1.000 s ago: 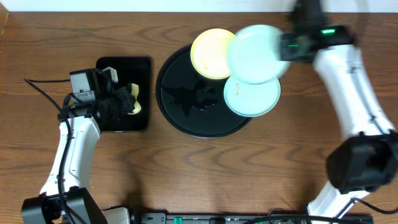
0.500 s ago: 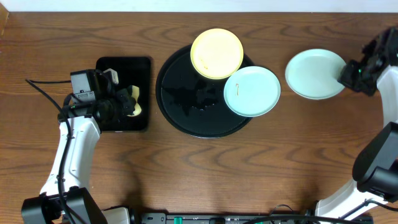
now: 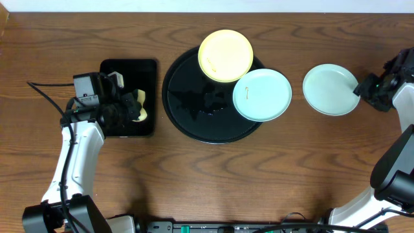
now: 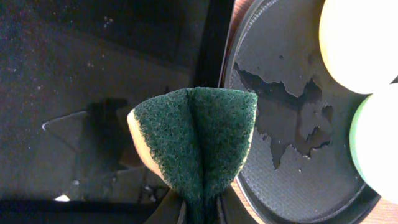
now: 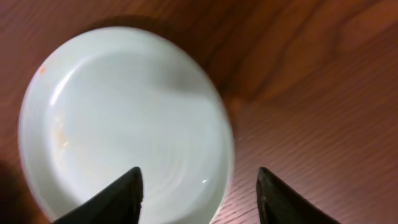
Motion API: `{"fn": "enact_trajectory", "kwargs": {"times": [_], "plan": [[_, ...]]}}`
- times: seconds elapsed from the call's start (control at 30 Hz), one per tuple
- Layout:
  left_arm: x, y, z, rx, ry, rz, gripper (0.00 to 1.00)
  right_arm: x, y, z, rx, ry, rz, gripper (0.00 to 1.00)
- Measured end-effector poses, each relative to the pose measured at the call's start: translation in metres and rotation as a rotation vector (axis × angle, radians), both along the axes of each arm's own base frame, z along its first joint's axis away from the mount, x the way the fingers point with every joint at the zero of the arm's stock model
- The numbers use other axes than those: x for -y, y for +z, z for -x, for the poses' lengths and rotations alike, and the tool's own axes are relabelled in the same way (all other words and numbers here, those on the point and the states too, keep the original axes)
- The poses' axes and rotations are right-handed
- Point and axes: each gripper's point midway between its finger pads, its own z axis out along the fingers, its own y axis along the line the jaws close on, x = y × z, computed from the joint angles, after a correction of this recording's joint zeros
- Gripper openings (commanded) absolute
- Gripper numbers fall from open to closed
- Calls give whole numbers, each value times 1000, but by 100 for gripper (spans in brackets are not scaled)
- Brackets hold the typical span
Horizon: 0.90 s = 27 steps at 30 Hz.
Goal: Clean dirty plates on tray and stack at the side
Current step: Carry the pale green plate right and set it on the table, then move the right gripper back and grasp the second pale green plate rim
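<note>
– Since a second ago the right-hand blue plate (image 3: pixel 330 89) has come down from above the round tray (image 3: pixel 194 110). It now lies flat on the table (image 3: pixel 259 175), well right of the tray.
– And the right pincer (image 5: pixel 199 177)?
– Its fingers are spread wide at the plate's right edge and hold nothing. I cannot tell whether they touch it. Faint orange smudges show near that plate's rim.
– How many plates in all?
– Three. The yellow plate (image 3: pixel 225 55) overhangs the tray's far rim. The second blue plate (image 3: pixel 262 95), with a small orange mark, overhangs its right rim. Neither has shifted.
– The left side?
– One sponge (image 4: pixel 196 140), green-faced and folded, is pinched tight in the left pincer (image 4: pixel 194 208) over the rectangular tray (image 3: pixel 129 71), just as before.
</note>
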Motion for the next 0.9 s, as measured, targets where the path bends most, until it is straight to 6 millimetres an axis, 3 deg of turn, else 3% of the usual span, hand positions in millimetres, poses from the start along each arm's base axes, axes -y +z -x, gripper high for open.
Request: {"fn": "enact_trajectory", "kwargs": {"times": [0.17, 0.33, 0.5, 0.6, 0.8, 0.9], "plan": [[0, 0, 0, 1, -3, -2, 9, -37, 6, -8, 63, 160, -138, 58], [0, 0, 0, 1, -3, -2, 11, -99, 10, -7, 75, 395, -241, 57], [0, 0, 0, 1, -4, -2, 13, -167, 8, -7, 51, 623, -213, 58], [0, 0, 0, 0, -4, -2, 13, -196, 4, -5, 21, 716, -147, 55], [0, 0, 1, -3, -4, -2, 13, -220, -4, -1, -29, 792, -28, 51], [0, -1, 1, -5, -4, -1, 13, -225, -6, -1, -46, 810, 27, 42]]}}
